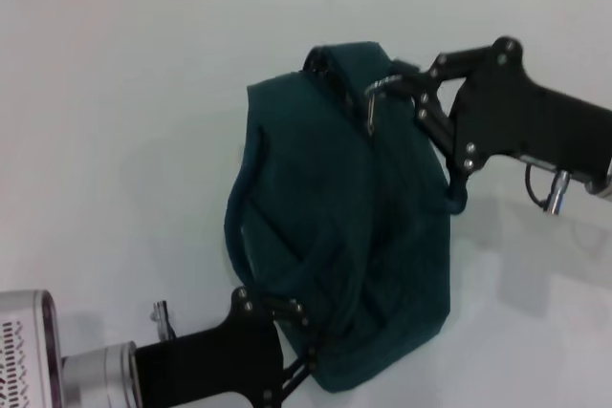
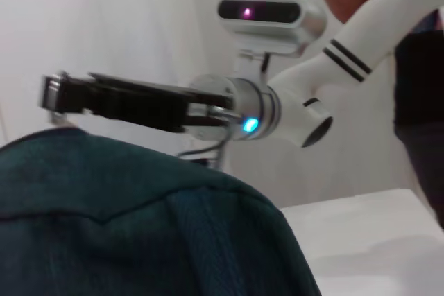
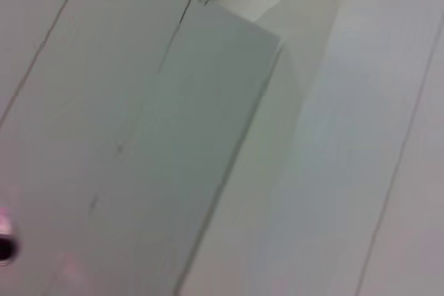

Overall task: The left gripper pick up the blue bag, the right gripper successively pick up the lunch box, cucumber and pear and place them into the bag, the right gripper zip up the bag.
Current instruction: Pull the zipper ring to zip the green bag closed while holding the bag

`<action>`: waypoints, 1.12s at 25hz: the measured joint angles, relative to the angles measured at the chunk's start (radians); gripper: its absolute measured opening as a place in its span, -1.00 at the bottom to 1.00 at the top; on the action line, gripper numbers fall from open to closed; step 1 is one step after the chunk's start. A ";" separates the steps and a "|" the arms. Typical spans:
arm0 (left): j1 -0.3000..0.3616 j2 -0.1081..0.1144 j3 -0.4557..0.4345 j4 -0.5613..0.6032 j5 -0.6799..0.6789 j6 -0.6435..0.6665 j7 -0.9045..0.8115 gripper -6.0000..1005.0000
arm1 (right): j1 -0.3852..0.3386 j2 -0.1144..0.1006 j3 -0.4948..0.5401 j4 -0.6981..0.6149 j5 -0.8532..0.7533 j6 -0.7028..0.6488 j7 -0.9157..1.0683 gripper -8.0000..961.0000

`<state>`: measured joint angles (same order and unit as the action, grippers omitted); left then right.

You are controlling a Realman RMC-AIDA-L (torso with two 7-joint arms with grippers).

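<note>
- The blue bag [image 1: 349, 226] is sitting in the middle of the white surface [image 1: 124, 140], bunched up, with its rolled handles [image 1: 344, 59] at the far end.
- The left pincer [image 1: 296, 341] is reaching in from the near left, its black jointed fingers [image 1: 287, 311] pressing into the fabric at the bag's near lower corner; it is clamped on the blue bag there.
- The silver wrist [image 1: 91, 375] of that arm is showing at the near left edge of the head view.
- The right pincer [image 1: 406, 83] is coming in from the right, at the bag's far upper corner, right beside the handles.
- Its fingertips are meeting at the silver ring pull [image 1: 373, 107] of the zipper; I cannot tell for sure whether they are closed on it.
- In the left wrist view, the teal fabric is filling the foreground, and the right arm's black pincer [image 2: 132, 105] with its silver wrist and glowing light [image 2: 248, 125] is hanging just above it.
- A person [image 2: 409, 67] is standing in the background of that view.
- The right wrist view is showing only pale panels [image 3: 208, 136].
</note>
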<state>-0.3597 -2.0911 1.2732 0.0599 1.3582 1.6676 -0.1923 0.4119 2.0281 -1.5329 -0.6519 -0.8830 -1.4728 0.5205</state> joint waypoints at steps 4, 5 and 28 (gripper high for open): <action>-0.005 0.003 0.024 0.000 0.009 0.000 0.001 -0.81 | -0.004 0.000 -0.046 0.004 0.092 0.028 -0.079 -0.95; -0.005 0.004 0.026 0.000 0.011 0.000 0.001 -0.81 | -0.005 0.000 -0.066 0.004 0.121 0.039 -0.099 -0.95; 0.065 0.001 0.022 0.000 -0.218 0.292 -0.264 -0.20 | -0.059 0.000 -0.276 0.001 0.324 0.032 -0.318 -0.95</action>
<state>-0.2944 -2.0899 1.2955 0.0602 1.1403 1.9594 -0.4559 0.3525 2.0279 -1.8087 -0.6509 -0.5587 -1.4404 0.2029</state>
